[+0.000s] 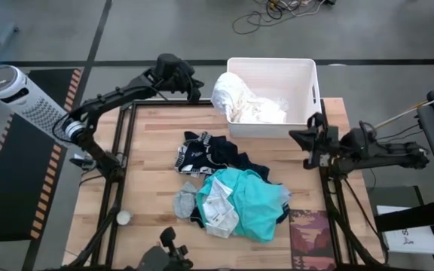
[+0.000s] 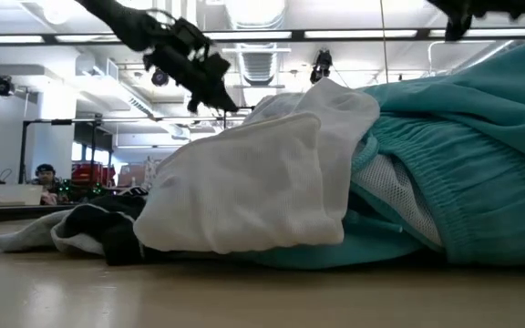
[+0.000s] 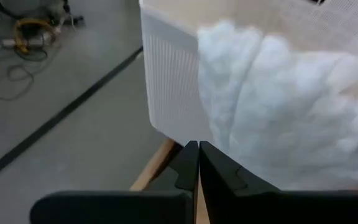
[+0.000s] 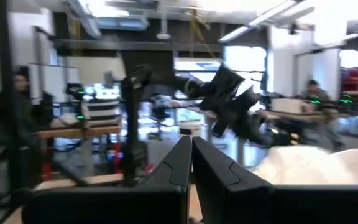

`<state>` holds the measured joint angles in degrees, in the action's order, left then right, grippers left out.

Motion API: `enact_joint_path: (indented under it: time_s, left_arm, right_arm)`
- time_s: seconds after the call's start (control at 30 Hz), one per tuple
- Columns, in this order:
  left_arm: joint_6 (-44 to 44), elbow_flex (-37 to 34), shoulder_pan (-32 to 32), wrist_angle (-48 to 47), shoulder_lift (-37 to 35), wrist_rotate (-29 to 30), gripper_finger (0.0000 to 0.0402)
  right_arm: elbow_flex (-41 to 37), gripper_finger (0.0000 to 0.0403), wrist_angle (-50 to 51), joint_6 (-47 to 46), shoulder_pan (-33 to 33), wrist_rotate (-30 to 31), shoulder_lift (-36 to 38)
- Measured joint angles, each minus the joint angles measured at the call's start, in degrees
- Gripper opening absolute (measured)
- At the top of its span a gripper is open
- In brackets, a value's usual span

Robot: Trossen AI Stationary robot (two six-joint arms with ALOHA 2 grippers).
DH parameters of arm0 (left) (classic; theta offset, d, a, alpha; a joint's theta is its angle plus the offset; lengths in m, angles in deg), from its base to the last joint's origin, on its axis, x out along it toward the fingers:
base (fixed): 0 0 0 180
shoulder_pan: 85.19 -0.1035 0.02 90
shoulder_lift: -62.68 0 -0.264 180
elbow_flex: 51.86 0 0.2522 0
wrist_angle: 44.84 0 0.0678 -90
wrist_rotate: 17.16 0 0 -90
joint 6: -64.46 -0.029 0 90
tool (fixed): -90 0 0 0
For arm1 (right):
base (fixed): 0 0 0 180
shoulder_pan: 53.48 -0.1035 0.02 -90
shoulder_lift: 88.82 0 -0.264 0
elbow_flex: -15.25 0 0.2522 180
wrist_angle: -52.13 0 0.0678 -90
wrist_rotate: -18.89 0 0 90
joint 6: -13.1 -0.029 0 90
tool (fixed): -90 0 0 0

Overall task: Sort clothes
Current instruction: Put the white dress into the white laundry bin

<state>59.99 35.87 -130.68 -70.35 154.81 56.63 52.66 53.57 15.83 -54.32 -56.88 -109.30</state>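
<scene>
Worktop (image 1: 149, 158): your clothes pile (image 1: 228, 192) mid-front | left gripper (image 1: 195, 93) fingers closed, empty, beside bin (image 1: 307, 79) | right gripper (image 1: 301, 139) closed, right edge

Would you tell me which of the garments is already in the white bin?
The large white garment: it alone lies in the white bin, draped over its near left corner. The teal garment and the others remain piled on the table.
</scene>
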Motion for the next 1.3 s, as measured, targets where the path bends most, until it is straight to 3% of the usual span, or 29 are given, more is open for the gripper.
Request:
enact_joint_path:
  time_s: [0.1, 0.33, 0.43, 0.7, 0.93, 1.07, 1.3]
  left_arm:
    - [1.4, -0.9, 0.0, 3.3, 1.8, -2.0, 0.0]
    - [4.2, 0.5, 0.1, 8.3, 4.9, -8.6, 0.0]
    - [5.0, 1.3, 0.2, 8.3, 5.9, -10.5, 0.0]
    - [5.3, 1.3, 0.5, 9.4, 7.7, -15.4, 0.0]
    - [5.0, 1.3, 0.5, 13.0, 7.4, -27.3, 0.0005]
    - [5.2, 1.3, 0.7, 15.2, 7.4, -33.6, 0.0037]
    - [6.8, 1.3, 1.7, 19.2, 7.3, -33.9, 0.0117]
  right_arm:
    - [9.2, 0.0, 10.7, 0.3, 0.0, 6.2, -5.5]
    - [27.8, 0.0, 35.0, -4.7, 0.0, 29.3, -15.8]
    - [33.6, 0.0, 43.4, -7.8, 0.0, 35.3, -18.7]
    - [40.8, 0.0, 52.5, -10.4, 0.0, 36.8, -22.8]
    - [41.6, 0.0, 54.1, -10.2, 0.0, 36.8, -23.1]
    - [41.4, 0.0, 54.1, -9.4, 0.0, 36.8, -23.1]
    - [41.4, 0.0, 54.1, -8.6, 0.0, 36.6, -23.2]
